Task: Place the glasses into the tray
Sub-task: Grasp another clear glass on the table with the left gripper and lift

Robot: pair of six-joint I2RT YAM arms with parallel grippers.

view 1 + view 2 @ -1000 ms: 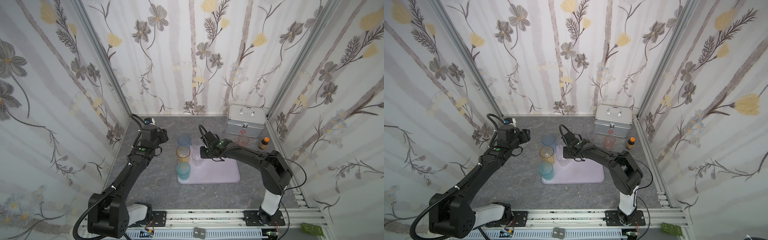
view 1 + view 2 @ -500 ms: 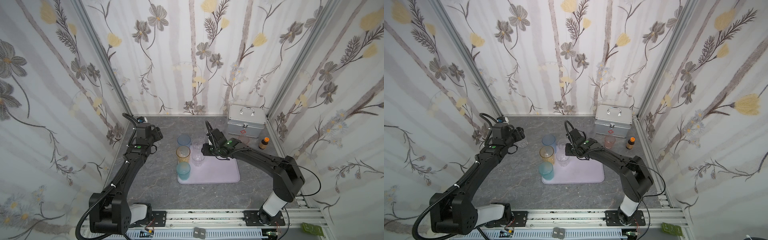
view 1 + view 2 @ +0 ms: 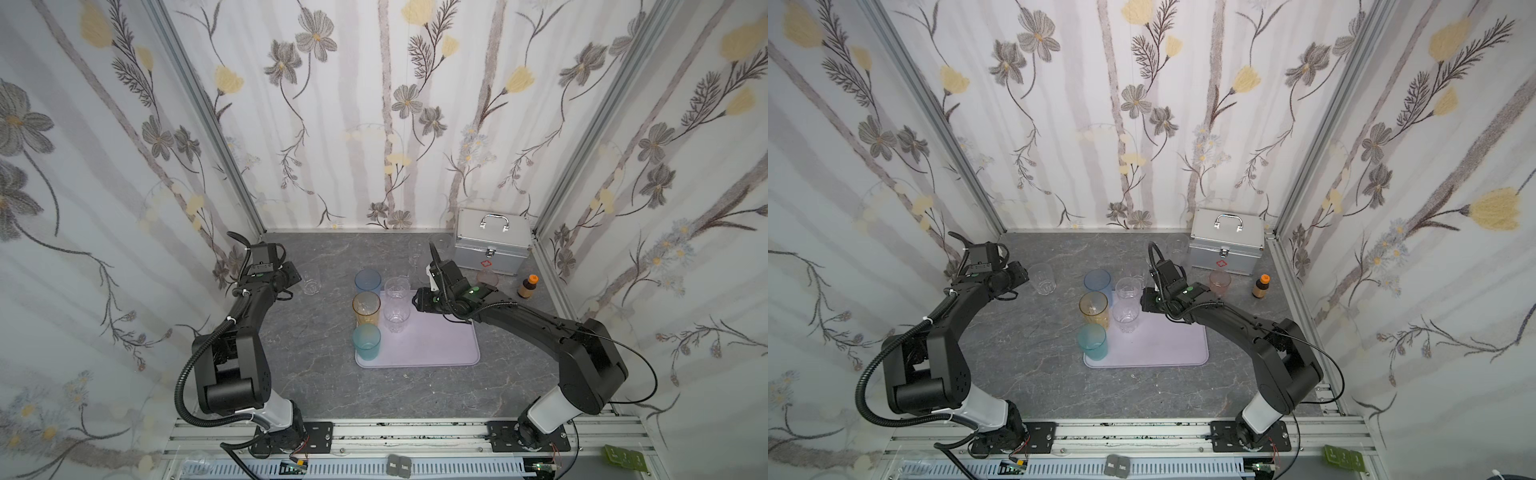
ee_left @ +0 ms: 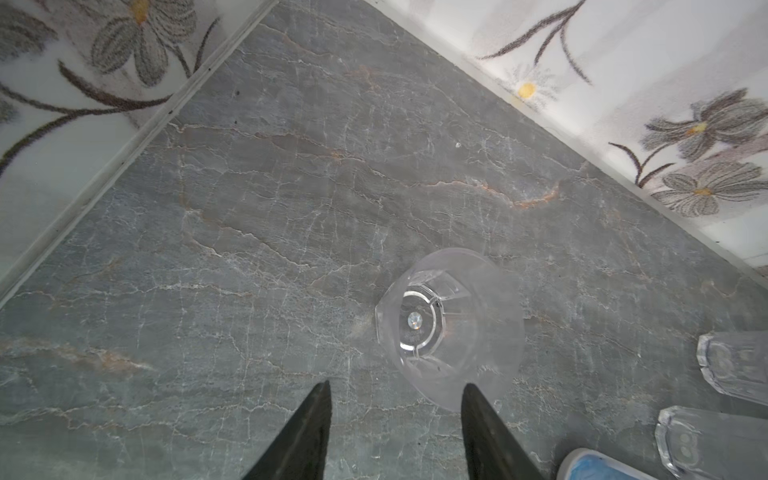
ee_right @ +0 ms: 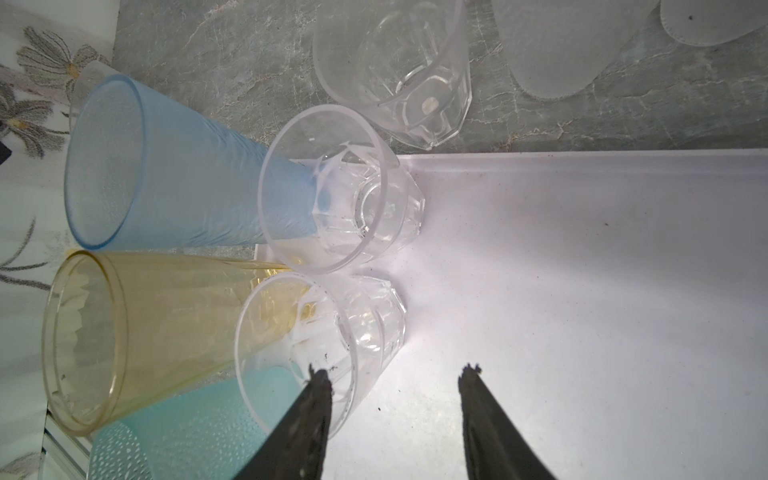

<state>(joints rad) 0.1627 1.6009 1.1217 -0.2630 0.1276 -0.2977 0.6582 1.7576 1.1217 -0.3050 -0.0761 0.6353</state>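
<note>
Just ahead of the left gripper (image 4: 397, 385), jaws parted and empty, an upright clear glass (image 4: 451, 328) stands slightly off its centreline.

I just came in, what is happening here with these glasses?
The robot is loading the lilac tray; five tumblers stand on it. The right gripper is open and empty above the tray, beside a faceted tumbler. The left gripper is open near a lone clear tumbler on the table. The pink tumbler waits outside.
</note>
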